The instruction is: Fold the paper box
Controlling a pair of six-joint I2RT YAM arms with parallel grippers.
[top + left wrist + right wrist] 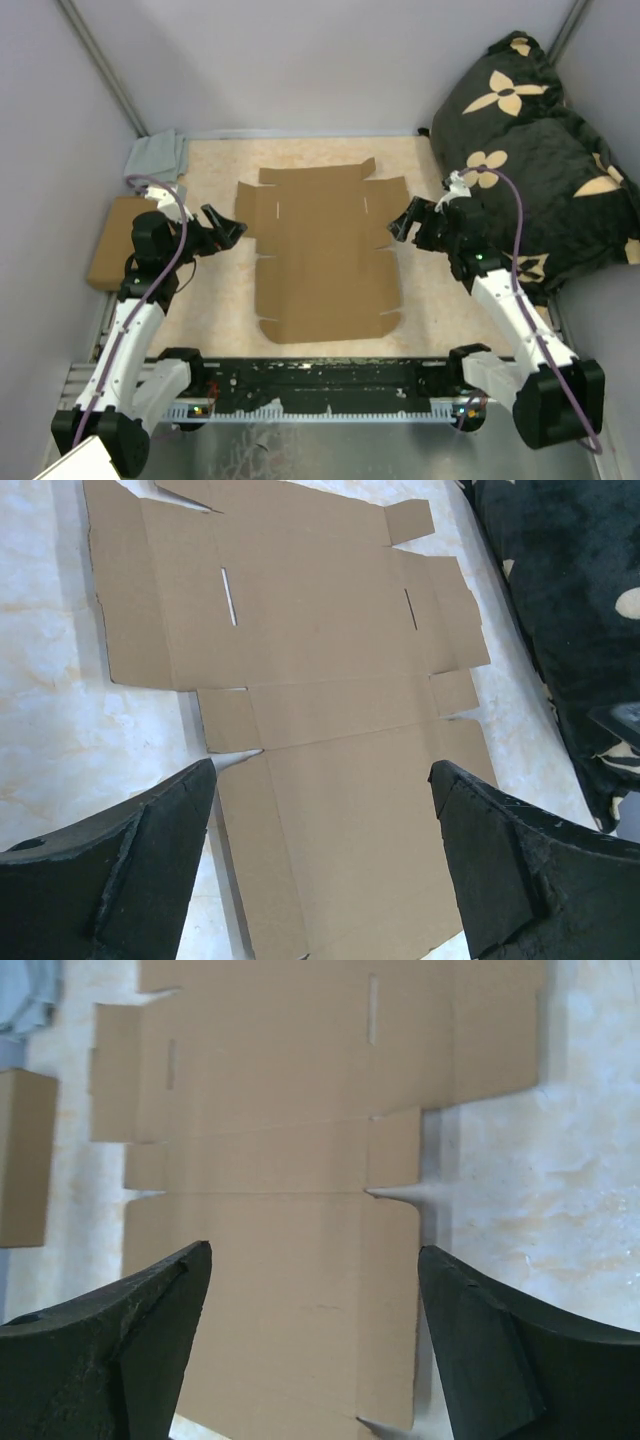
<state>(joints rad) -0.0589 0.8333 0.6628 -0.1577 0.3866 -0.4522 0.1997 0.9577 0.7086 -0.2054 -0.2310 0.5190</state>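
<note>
The paper box (322, 255) is plain brown cardboard, matt and smooth, and the table (430, 310) under it looks like pale marbled stone with a slight shine. At the far right corner the black cushion (540, 150) is soft, fuzzy cloth, and the grey cloth (155, 155) at the far left corner looks matt. The fingers (110, 880) of the left gripper (320, 770) are black, matt and rough, with grainy edges.

place: robot lab cell | evidence: grey partition walls (300, 60), metal mounting rail (330, 378), marble-look tabletop (210, 170)
</note>
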